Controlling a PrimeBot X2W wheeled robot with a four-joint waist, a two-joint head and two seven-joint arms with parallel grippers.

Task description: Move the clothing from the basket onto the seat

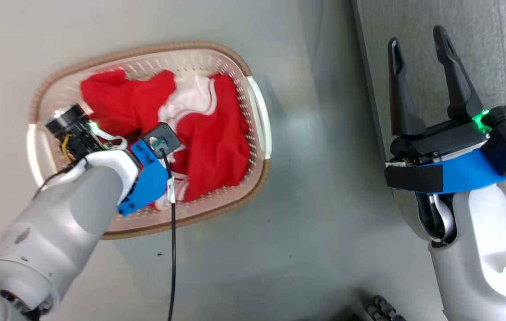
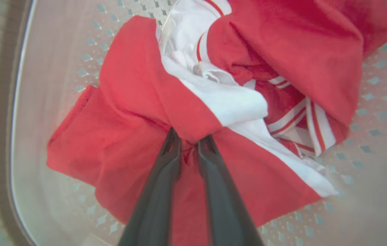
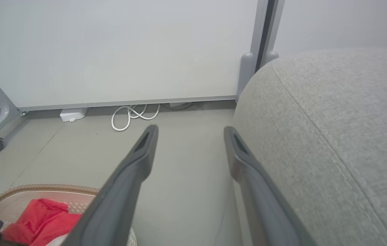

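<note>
**Zero garments visible on the seat**

The clothing lies in the basket, frame left. Your left gripper has its jaws narrow, pinching a red fold. Your right gripper has jaws wide and empty, upper right. Lift and transfer all remain, I'd judge.

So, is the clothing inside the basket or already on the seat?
Inside the basket. The clothing lies crumpled within the basket walls, with the left gripper shut on a red fold.
</note>
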